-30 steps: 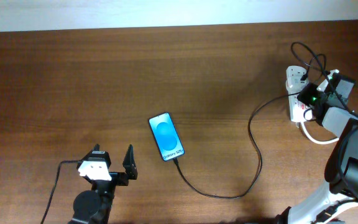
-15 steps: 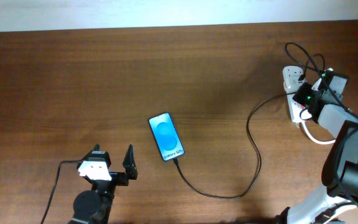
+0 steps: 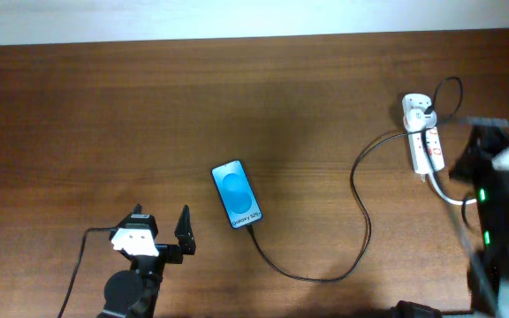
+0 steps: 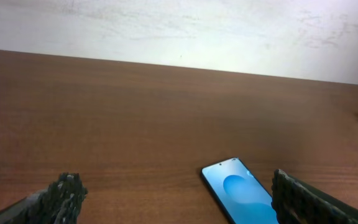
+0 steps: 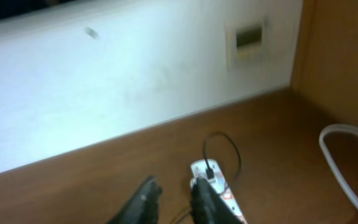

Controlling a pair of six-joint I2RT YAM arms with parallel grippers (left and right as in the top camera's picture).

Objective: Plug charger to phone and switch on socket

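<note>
The phone lies flat mid-table with its blue screen up, and also shows in the left wrist view. The thin black charger cable meets the phone's near end and loops right to the white adapter on the socket. My left gripper is open and empty, left of and nearer than the phone. My right gripper is raised above and back from the socket, its jaws a narrow gap apart and holding nothing. In the overhead view the right arm is a blur.
A thick white cord curves over the table right of the socket. A white wall runs along the table's far edge. The charger cable loops over the table between phone and socket.
My right gripper has pulled up and away from the socket, blurring in the overhead view. The left arm, phone and cable have not moved.
</note>
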